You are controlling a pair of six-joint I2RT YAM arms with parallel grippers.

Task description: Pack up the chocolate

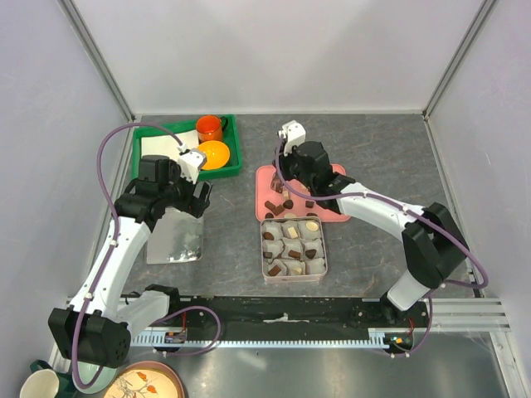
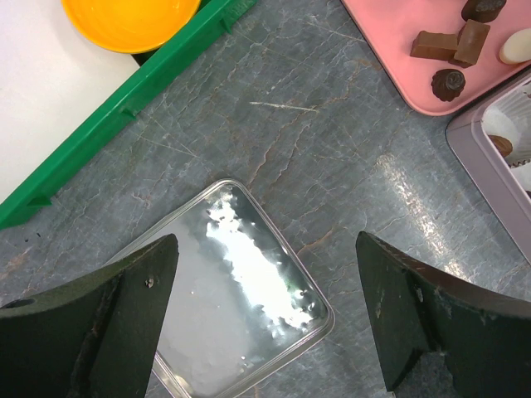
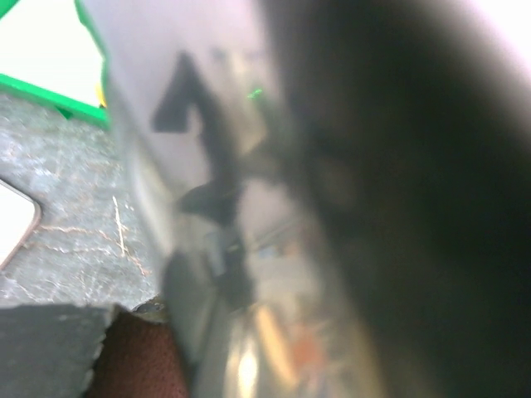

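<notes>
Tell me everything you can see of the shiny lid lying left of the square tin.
The lid is a flat, mirror-bright silver sheet, apparently metal, squarish with rounded corners and a shallow raised rim. It lies flat on the grey table, apart from the green tray and the square tin. The left tool, wide open, hangs over it; no contact shows.

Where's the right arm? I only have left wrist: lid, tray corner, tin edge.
Observer: In the top view the right gripper is high over the pink tray, clear of the loose chocolate.
Operator: Shut on a piece?
Observer: Cannot tell. The right wrist view is a blur, and from above the wrist hides the jaws.
Operator: Tin full?
Observer: The square tin shows a piece in most of its paper cups; several pieces lie on the tray.
</notes>
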